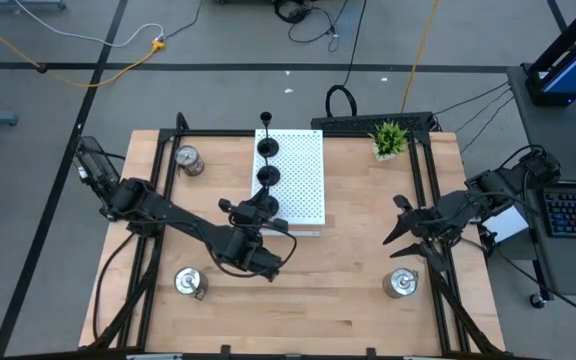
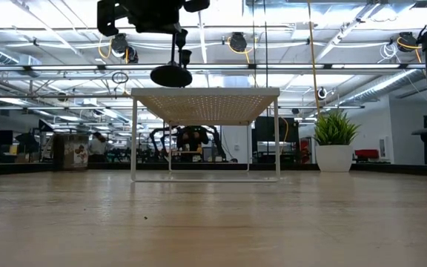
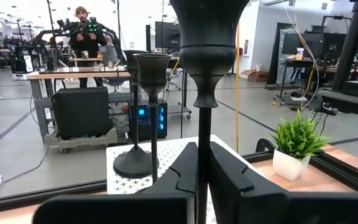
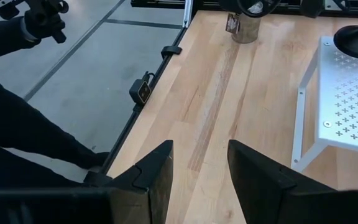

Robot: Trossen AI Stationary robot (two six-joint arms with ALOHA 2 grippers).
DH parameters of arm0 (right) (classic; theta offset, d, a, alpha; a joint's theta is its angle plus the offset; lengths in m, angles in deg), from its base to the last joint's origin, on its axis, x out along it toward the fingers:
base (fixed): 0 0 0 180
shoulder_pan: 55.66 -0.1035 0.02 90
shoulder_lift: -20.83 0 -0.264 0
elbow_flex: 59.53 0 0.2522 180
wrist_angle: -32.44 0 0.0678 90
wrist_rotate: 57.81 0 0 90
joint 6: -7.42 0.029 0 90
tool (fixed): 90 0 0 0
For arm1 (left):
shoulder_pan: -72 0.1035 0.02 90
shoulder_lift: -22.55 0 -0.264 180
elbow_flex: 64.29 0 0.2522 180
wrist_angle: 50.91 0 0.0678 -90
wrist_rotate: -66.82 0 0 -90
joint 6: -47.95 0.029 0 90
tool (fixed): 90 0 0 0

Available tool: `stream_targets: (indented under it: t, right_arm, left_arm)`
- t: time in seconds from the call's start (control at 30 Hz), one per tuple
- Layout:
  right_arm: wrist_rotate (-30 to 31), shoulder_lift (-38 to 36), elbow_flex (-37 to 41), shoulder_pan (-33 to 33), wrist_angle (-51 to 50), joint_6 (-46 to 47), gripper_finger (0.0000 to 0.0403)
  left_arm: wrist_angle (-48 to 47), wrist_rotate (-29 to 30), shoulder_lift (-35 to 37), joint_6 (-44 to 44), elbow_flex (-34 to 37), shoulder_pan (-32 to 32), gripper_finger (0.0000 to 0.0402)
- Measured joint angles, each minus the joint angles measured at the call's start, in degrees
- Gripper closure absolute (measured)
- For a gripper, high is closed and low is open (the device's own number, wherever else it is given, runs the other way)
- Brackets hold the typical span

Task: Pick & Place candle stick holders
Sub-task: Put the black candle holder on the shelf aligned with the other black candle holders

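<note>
1. The left gripper [image 3: 201, 180] was pinched on the thin stem of a black round-based candle stick holder [image 3: 202, 74]. In the low view that holder hung in the air, its base [image 2: 171, 75] above the near edge of the white perforated rectangular board [image 2: 204, 96] and not touching it.
2. Risk: the stem was thin, so the holder could pivot or slip in the fingers and land tilted. A tilted round base would likely tip over on release.
3. Risk: if the base came down on the board's edge rather than fully on its top, it would probably drop to the wooden table [image 1: 358, 290].
4. Further along the board stood two more black holders, the nearer [image 1: 267, 176] and the farther [image 1: 267, 147]. They stood close in line, so a lateral swing of the carried holder or the left arm could knock the nearer one down.
5. The right gripper [image 1: 396, 226] waited over the table's right side with its fingers [image 4: 157, 171] spread and nothing between them.
6. Three shiny silver squat holders were still on the table: one near the right gripper [image 1: 401, 284], one at the front left [image 1: 187, 283], one at the back left [image 1: 188, 159]. Their small side handles could turn them in a grasp.
7. The small green potted plant [image 1: 389, 138] stood at the back right, well apart from the work.
</note>
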State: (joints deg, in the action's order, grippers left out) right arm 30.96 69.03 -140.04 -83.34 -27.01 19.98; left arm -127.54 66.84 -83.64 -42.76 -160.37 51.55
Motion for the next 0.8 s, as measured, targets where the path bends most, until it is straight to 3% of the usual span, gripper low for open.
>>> stream_targets:
  t: [0.33, 0.8]
  right_arm:
    - [0.00, 0.00, 0.00, 0.00, 0.01, 0.00, 0.0259]
    - [1.53, -0.11, 0.00, 0.01, 0.06, -1.12, 0.0259]
  left_arm:
    - [8.62, 0.07, -0.04, 0.11, 5.33, 0.12, 0.0386]
    - [9.51, 0.13, -0.04, 0.79, 5.51, 0.83, 0.0382]
